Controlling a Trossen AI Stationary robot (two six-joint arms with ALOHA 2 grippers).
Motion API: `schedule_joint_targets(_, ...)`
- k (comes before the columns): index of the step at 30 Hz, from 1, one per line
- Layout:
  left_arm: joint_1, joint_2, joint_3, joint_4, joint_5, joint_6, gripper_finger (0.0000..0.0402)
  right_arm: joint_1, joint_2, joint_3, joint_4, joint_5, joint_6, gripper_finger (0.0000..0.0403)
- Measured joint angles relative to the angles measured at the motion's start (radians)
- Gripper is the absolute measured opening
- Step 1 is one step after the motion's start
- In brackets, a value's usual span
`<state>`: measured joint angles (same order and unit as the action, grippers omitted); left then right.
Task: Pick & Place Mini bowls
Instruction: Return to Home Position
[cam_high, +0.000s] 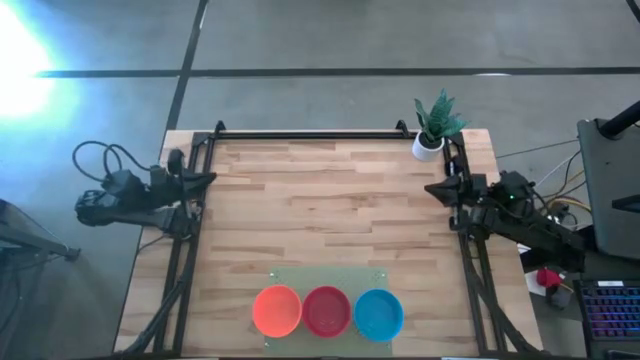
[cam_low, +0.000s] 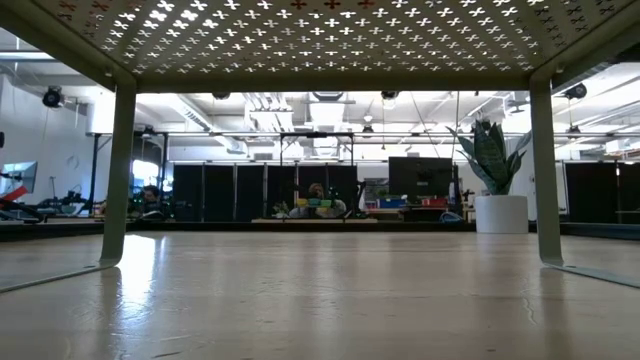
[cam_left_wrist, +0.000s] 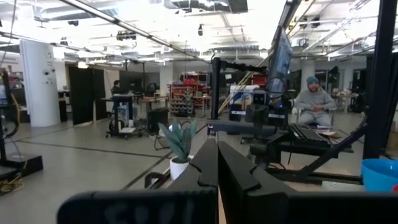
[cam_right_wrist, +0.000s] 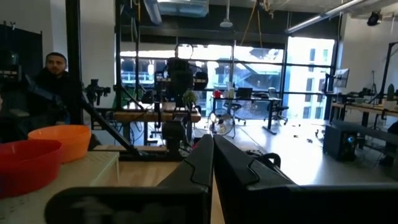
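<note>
Orange (cam_high: 277, 310), red (cam_high: 326, 311) and blue (cam_high: 378, 313) mini bowls sit in a row, bottoms down, on a pale perforated stand (cam_high: 322, 277) at the table's near edge. I cannot tell whether each is one bowl or a stack. My left gripper (cam_high: 210, 180) is moving, shut, at the table's left edge, far from the bowls. My right gripper (cam_high: 432, 187) is moving, shut, at the right edge. The left wrist view shows the shut left gripper (cam_left_wrist: 217, 149) and the blue bowl (cam_left_wrist: 379, 174). The right wrist view shows the shut right gripper (cam_right_wrist: 212, 146) with the orange (cam_right_wrist: 62, 140) and red (cam_right_wrist: 25, 165) bowls.
A small white pot with a green plant (cam_high: 432, 135) stands at the table's far right corner. A black frame (cam_high: 310, 135) runs along the far edge and both sides. In the low view the stand's legs (cam_low: 115, 170) rest on the wood. Bare wood (cam_high: 320, 210) lies between the grippers.
</note>
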<state>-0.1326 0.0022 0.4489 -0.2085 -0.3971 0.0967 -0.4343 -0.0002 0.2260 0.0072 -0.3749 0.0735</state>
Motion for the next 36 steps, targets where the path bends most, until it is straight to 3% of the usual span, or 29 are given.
schedule_joint_targets(14,0.0,0.0,-0.149,0.15,0.015,0.001,0.0,0.0,0.0,-0.089,0.044,-0.003,0.041,0.0008)
schedule_joint_targets(28,0.0,0.0,-0.281,0.287,0.024,-0.019,0.0,0.0,0.0,-0.218,0.212,-0.011,0.082,0.0008)
schedule_joint_targets(36,0.0,0.0,-0.383,0.408,0.046,-0.03,0.0,0.0,0.002,-0.217,0.207,-0.01,0.069,0.0008)
